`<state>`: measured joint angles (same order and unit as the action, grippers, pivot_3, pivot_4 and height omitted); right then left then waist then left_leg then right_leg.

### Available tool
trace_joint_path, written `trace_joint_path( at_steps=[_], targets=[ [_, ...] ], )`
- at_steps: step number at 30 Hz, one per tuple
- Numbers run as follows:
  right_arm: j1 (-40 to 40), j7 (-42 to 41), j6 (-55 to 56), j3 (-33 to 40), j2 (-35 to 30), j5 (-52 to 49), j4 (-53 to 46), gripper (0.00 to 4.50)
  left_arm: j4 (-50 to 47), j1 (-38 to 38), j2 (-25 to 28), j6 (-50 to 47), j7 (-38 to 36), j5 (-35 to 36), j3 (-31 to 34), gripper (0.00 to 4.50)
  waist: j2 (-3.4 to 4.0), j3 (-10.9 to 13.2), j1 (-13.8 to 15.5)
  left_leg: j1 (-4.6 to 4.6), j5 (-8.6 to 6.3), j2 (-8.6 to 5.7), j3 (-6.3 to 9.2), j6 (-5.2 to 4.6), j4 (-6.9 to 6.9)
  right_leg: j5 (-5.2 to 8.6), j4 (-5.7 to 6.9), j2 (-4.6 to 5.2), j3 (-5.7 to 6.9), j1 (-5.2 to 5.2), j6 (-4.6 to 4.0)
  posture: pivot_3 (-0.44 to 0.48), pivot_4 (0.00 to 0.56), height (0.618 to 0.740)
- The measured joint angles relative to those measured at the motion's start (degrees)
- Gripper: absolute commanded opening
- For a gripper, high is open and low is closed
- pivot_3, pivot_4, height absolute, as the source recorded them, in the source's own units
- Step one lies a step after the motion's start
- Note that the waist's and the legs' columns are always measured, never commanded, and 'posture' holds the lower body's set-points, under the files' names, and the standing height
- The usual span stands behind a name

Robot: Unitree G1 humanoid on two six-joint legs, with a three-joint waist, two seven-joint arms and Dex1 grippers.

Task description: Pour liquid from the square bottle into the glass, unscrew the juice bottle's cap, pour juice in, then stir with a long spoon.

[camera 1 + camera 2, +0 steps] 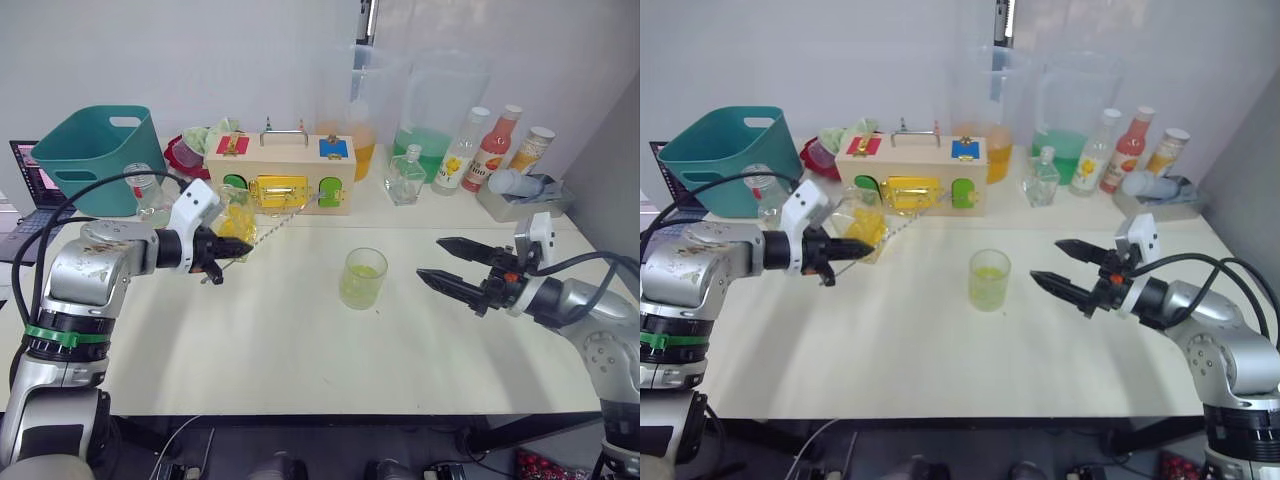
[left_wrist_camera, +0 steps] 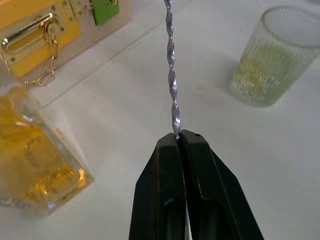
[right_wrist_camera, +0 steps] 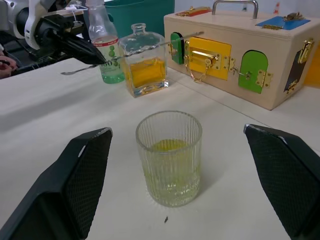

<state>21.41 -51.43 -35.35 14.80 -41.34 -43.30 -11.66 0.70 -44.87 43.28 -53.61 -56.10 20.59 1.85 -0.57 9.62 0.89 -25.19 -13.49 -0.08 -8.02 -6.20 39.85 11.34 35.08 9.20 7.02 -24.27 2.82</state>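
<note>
The glass [image 1: 362,278] stands mid-table, holding a little yellow-green liquid. My left gripper [image 1: 240,250] is shut on the long spoon [image 1: 285,218], whose twisted silver stem runs up and right toward the wooden box. It hangs left of the glass, a hand's width away. The square bottle [image 1: 238,215] with amber liquid stands just behind that gripper. The juice bottle [image 3: 106,52], with a green label and an open neck, stands behind my left arm. I cannot see the cap. My right gripper [image 1: 432,259] is open, right of the glass, its fingers [image 3: 85,170] pointing toward it without touching.
A wooden lock box [image 1: 285,160] sits at the back centre and a teal basket [image 1: 100,150] at the back left. Two big clear pitchers [image 1: 440,110], three capped bottles [image 1: 492,148], a small glass flask [image 1: 405,178] and a grey tray [image 1: 520,198] line the back right.
</note>
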Motion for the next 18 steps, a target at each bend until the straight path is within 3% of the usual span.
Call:
trace_joint_path(
  at_steps=[7,11,14,18],
  targets=[
    [10.1,10.8,-7.5,0.7,6.2,-7.7,-0.3,4.5,-5.1,-3.8,-6.9,-1.4,5.8,5.4,2.9,0.02,-0.03,0.0,-0.2,0.0,0.03,0.01,-0.02,0.02,-0.02,0.0,0.02,-0.05,0.0,-0.01,0.0,0.0,0.15,0.74],
    [14.4,26.1,-11.2,-0.1,17.0,-9.9,-1.8,4.5,-9.8,-3.9,-13.6,-1.7,11.3,7.6,4.2,0.02,-0.03,0.0,-0.4,0.02,0.08,0.0,-0.04,0.11,-0.07,-0.01,0.07,-0.04,-0.03,-0.04,-0.01,0.0,0.15,0.74],
    [18.9,36.9,-16.0,2.5,25.0,-22.7,1.3,4.5,-13.2,-3.2,-16.7,-2.7,14.0,9.3,3.4,0.02,-0.02,0.0,-0.5,0.02,0.11,0.0,-0.02,0.16,-0.09,-0.02,0.22,-0.13,-0.01,-0.01,-0.04,0.0,0.15,0.74],
    [20.3,44.3,-17.2,4.6,27.1,-28.7,3.0,4.5,-14.9,-1.9,-16.9,-3.5,15.8,10.3,2.3,0.02,-0.01,0.0,-0.4,0.02,0.11,-0.01,-0.04,0.16,-0.09,-0.02,0.27,-0.32,-0.05,0.02,-0.04,0.0,0.15,0.74]
  ],
)
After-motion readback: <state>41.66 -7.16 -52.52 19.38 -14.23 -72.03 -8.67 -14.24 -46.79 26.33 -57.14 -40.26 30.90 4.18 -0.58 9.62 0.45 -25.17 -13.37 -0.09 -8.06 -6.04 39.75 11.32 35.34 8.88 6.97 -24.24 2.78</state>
